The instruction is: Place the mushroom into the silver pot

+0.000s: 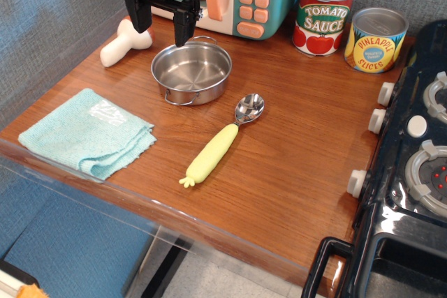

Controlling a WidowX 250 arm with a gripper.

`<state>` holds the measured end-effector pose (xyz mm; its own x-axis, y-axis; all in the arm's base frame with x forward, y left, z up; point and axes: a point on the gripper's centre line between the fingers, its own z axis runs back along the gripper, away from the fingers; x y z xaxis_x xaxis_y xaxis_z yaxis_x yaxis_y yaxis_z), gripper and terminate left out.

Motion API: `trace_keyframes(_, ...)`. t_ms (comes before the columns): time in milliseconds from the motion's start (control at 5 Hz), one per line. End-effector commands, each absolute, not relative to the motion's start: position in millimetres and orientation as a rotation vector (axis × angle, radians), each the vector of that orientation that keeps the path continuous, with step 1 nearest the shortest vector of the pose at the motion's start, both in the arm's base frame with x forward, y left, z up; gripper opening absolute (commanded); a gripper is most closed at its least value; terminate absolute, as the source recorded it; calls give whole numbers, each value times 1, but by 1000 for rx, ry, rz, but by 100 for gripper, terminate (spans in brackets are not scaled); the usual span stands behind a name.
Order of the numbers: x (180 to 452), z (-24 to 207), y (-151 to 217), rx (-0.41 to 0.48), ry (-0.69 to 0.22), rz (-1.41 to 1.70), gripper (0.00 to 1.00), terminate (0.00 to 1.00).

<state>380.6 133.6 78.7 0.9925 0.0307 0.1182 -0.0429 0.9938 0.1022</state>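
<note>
At counter's rear, gripper [163, 24], jaws apart, nears mushroom [124, 42] beside silver pot [191, 72]; grasp needed next.

A wooden tabletop [279, 165] is seen carrying several things. The silver pot [191, 72] is set near the back, with the mushroom [123, 45] lying on its side just to its left. A yellow-handled spoon [222, 141] is laid in front of the pot, and a folded teal cloth [87, 132] at the left edge. A tomato sauce can [323, 15] and a pineapple can [376, 40] are stood side by side at the back right.
</note>
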Motion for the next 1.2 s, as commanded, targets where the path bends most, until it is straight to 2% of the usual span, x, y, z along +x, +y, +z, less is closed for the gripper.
trace_keyframes(0,381,79,134,105,-117,37,100,0)
trace_keyframes(200,395,82,152,121,-113,94,100,0)
trace_keyframes(600,431,103,208,140,-164,247,100,0)
trace_keyframes(800,441,105,232,157,-163,299,100,0)
trace_keyframes(1000,440,99,238,162,-143,311,100,0)
